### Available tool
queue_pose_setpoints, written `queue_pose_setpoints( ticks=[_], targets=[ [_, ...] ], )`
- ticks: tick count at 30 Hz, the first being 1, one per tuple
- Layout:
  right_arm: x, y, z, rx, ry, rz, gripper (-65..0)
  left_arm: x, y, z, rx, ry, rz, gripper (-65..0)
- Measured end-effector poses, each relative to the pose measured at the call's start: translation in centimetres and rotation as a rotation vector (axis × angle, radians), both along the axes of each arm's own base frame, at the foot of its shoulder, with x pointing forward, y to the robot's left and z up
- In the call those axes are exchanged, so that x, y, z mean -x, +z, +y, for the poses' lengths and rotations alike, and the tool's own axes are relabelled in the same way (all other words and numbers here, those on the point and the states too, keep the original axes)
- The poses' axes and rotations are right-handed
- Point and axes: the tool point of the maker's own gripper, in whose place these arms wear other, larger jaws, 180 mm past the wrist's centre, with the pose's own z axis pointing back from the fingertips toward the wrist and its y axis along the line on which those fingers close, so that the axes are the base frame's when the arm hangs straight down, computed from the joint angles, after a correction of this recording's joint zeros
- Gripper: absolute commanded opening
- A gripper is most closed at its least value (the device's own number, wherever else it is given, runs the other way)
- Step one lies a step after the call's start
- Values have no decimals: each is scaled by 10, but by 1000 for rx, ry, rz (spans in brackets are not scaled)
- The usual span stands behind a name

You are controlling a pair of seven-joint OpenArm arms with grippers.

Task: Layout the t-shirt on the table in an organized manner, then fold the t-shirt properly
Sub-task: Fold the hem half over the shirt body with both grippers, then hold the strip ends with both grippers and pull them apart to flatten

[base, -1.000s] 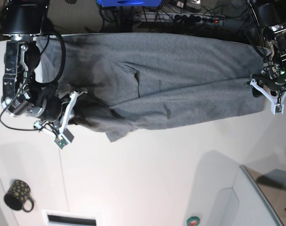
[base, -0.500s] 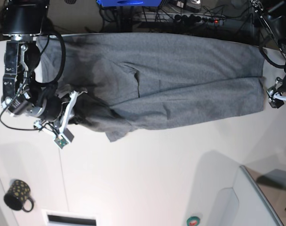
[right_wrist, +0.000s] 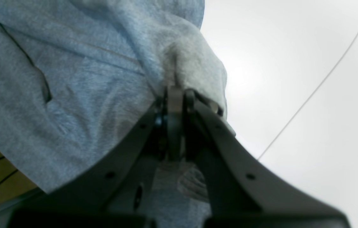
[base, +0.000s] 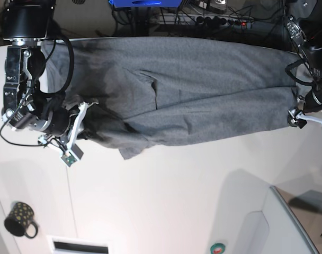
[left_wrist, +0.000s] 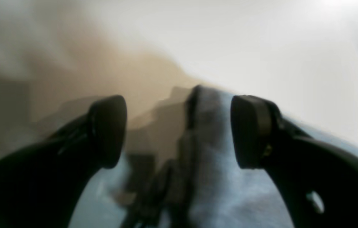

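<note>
Heather-grey fabric of the t-shirt [base: 182, 95] lies spread across the far side of the white table [base: 166, 201]. The right gripper [right_wrist: 176, 95] is clamped on a bunched fold at one end. At the other end, the left gripper [left_wrist: 179, 131] stands wide apart, holding nothing, cloth beneath it.

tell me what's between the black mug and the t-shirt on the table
Only bare white table lies between the mug and the t-shirt; the base view shows it.
</note>
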Motion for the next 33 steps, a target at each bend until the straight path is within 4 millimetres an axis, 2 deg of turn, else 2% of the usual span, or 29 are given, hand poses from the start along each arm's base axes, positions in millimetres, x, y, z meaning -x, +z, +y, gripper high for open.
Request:
queue_pose_setpoints(
  ticks=[4,10,12,18,19,23,27,31,33],
  targets=[
    [0,0,-1,2,0,0,-644,-15,-8,-5,-26,-6,-48,-169],
    [0,0,-1,1,-1,-1,-644,-17,-11,-10,-22,2,-73,-193],
    [0,0,-1,1,-1,-1,-644,-18,-13,-13,-32,-17,-66,-280],
    [-1,1,-1,0,-1,-4,-644,-21,-18,-26,-18,-50,-56,-632],
    [-1,1,-1,0,-1,-4,-644,-24,-16,-27,-15,-51,-60,-650],
    [-2,2,-1,0,-1,-8,-644,-37,-12,-33,-7,-75,-43,-650],
    [-14,11,-1,3,-1,-39,-644,-51,-8,-42,-1,-108,-34,-650],
    [-28,23,-1,3,0,-76,-644,-78,4,-59,-36,-207,-39,-650],
    [-37,30,-3,8,-2,-97,-644,-93,17,-64,-58,-237,-68,-650]
  ],
)
